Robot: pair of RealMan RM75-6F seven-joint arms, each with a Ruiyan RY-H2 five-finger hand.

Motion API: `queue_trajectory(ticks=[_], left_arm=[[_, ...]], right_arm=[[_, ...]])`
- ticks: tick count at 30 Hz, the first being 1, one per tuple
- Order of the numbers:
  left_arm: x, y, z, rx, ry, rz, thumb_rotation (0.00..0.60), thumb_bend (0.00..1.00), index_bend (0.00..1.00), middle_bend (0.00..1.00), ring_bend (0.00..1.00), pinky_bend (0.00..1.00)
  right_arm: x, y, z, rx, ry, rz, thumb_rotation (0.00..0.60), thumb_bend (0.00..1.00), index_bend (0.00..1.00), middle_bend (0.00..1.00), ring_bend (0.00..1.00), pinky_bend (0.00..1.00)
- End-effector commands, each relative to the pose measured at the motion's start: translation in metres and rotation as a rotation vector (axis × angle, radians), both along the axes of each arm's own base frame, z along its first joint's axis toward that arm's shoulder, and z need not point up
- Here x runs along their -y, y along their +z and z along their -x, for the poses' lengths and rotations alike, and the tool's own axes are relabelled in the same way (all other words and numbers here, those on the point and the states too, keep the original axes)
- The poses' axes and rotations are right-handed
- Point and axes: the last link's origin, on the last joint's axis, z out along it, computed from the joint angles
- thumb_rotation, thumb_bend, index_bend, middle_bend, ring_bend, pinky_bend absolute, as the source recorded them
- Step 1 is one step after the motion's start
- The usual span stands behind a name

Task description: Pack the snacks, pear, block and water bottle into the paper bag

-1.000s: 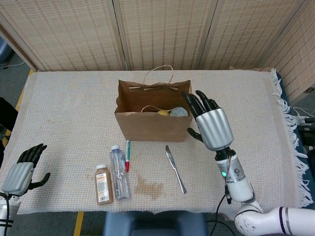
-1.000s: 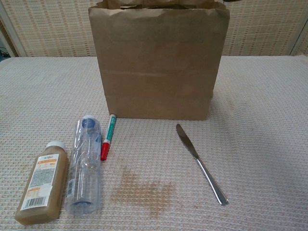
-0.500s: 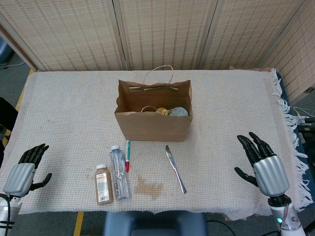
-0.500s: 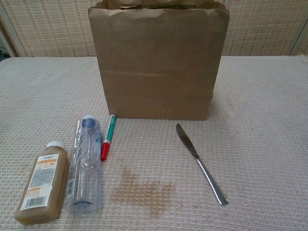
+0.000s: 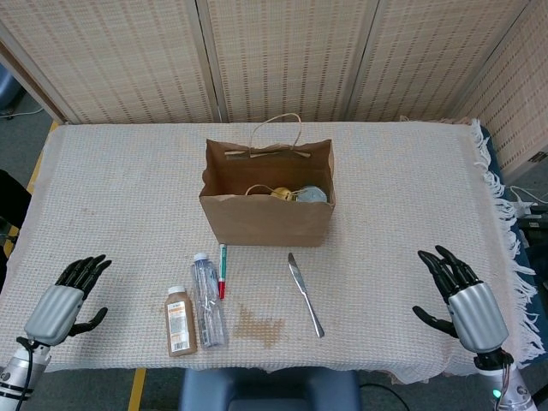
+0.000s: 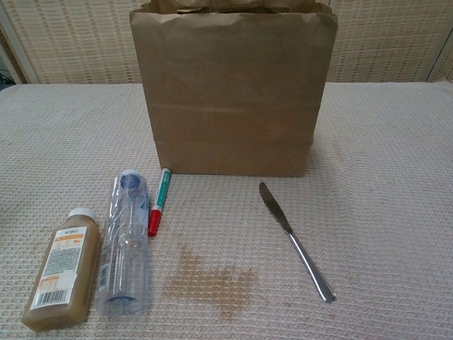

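The brown paper bag (image 5: 266, 216) (image 6: 233, 99) stands upright at the table's middle, with a yellowish pear (image 5: 282, 194) and a shiny snack pack (image 5: 312, 195) inside. The clear water bottle (image 5: 208, 301) (image 6: 126, 241) lies on its side in front of the bag, left of centre. My left hand (image 5: 64, 301) hovers open at the front left corner, well left of the bottle. My right hand (image 5: 462, 300) hovers open at the front right, far from the bag. Neither hand shows in the chest view.
A brown juice bottle (image 5: 179, 321) (image 6: 62, 268) lies beside the water bottle. A red-capped marker (image 5: 222, 270) (image 6: 158, 200) and a table knife (image 5: 305, 294) (image 6: 294, 241) lie in front of the bag. A brownish stain (image 5: 259, 326) marks the cloth. A fringe hangs off the table's right edge (image 5: 503, 248).
My right hand left the bag's right side and dropped back to the front right. My left hand moved a little right.
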Motion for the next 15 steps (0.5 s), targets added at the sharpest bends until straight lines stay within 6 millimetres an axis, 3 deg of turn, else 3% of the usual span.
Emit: queue_trajectory(ticks=[1, 4, 8, 13, 15], left_arm=[[-0.014, -0.006, -0.018, -0.221, -0.358, 0.021, 0.6, 0.35, 0.0, 0.0, 0.0, 0.07], [-0.027, -0.018, -0.037, -0.381, -0.653, 0.043, 0.6, 0.34, 0.0, 0.0, 0.0, 0.07], [-0.045, -0.039, -0.065, -0.493, -0.903, 0.089, 0.6, 0.35, 0.0, 0.0, 0.0, 0.07], [-0.054, -0.049, -0.076, -0.524, -0.968, 0.12, 0.6, 0.34, 0.0, 0.0, 0.0, 0.07], [-0.075, -0.07, -0.098, -0.579, -1.054, 0.157, 0.6, 0.35, 0.0, 0.0, 0.0, 0.07]], right_arm=[[0.001, -0.001, 0.0, 0.01, -0.005, -0.008, 0.6, 0.0, 0.03, 0.17, 0.07, 0.27], [0.003, -0.002, 0.0, 0.019, -0.012, -0.02, 0.6, 0.0, 0.03, 0.17, 0.07, 0.27], [0.005, -0.006, -0.001, 0.034, -0.026, -0.043, 0.6, 0.0, 0.04, 0.17, 0.07, 0.27], [0.006, -0.007, -0.001, 0.037, -0.03, -0.05, 0.6, 0.0, 0.04, 0.17, 0.07, 0.27], [0.008, -0.011, 0.001, 0.039, -0.051, -0.072, 0.6, 0.0, 0.05, 0.17, 0.07, 0.27]])
